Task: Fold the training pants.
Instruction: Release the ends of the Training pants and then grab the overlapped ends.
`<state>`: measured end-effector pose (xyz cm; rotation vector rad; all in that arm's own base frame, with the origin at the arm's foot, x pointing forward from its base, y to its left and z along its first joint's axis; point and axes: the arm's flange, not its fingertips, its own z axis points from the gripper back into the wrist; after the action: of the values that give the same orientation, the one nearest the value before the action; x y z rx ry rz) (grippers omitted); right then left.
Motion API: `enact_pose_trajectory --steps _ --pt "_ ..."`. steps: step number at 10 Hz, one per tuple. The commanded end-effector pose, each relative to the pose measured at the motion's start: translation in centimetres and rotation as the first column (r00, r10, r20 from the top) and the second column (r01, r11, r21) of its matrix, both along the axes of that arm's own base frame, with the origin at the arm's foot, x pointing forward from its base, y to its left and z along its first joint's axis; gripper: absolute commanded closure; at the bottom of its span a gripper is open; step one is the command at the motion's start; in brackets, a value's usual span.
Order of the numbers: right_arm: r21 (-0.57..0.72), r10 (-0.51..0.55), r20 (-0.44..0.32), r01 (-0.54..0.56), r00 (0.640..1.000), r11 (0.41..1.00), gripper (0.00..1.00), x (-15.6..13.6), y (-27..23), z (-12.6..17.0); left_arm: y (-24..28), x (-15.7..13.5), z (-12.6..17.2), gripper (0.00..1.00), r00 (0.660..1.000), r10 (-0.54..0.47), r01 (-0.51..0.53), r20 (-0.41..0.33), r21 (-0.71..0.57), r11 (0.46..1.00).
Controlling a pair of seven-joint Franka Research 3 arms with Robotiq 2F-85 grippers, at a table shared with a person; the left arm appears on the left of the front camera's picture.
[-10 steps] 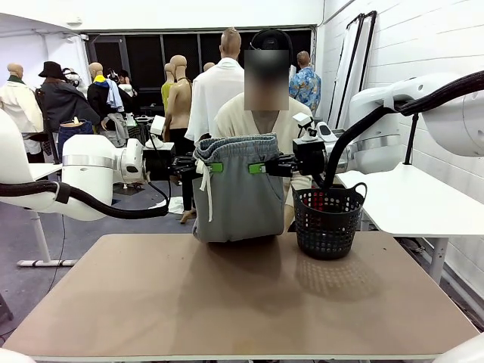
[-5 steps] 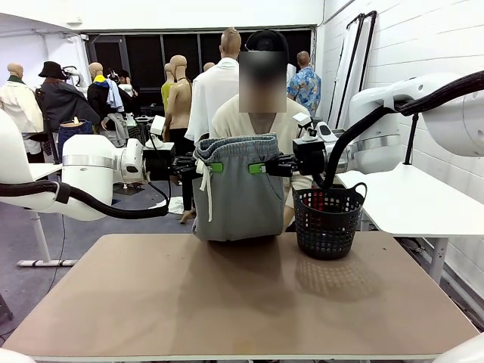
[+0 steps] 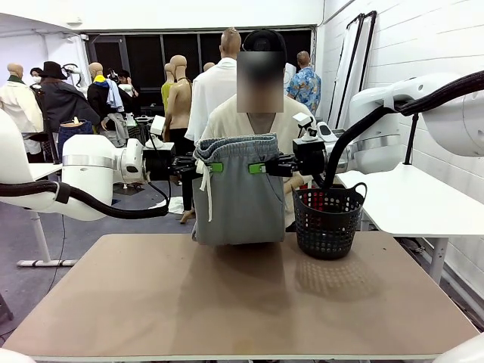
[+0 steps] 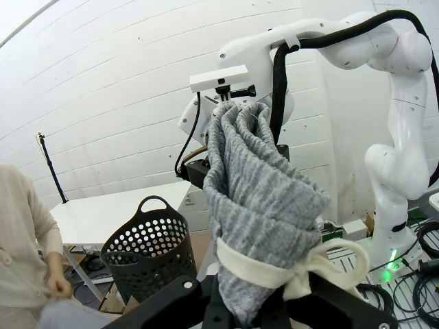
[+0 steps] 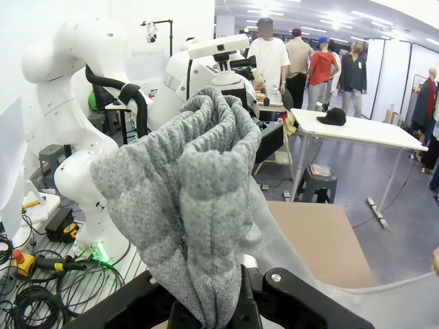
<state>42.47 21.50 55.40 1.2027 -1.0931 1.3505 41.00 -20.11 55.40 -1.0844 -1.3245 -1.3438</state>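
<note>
The training pants [image 3: 238, 193] are hanging over the far edge of the table [image 3: 242, 302], waistband running left to right — my left gripper [image 3: 214, 167] is pinching its left end and my right gripper [image 3: 259, 168] its right end, both closed tight on cloth. The legs are dropping straight below both claws, equally near each.

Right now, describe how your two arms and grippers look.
The left arm and right arm are glossy white with rounded joints. A thick black cable runs along each arm. A silver ring bands the left arm. The left gripper and right gripper are black, with green pads on their fingers.
</note>
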Motion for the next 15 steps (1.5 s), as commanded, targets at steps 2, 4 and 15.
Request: enact_pose_trajectory --steps 2,4,15 --pt "0.008 0.001 -0.001 -0.001 1.0 1.0 1.0 -0.06 0.15 0.08 0.02 -0.16 0.2 1.0 1.0 -0.001 0.001 0.016 0.0 1.0" --pt "0.008 0.001 -0.001 -0.001 1.0 1.0 1.0 -0.06 0.15 0.08 0.02 -0.16 0.2 1.0 1.0 -0.001 0.001 0.016 0.0 1.0" --pt "0.008 0.001 -0.001 -0.001 1.0 1.0 1.0 -0.06 0.15 0.08 0.02 -0.16 0.2 1.0 1.0 -0.001 0.001 0.016 0.0 1.0"
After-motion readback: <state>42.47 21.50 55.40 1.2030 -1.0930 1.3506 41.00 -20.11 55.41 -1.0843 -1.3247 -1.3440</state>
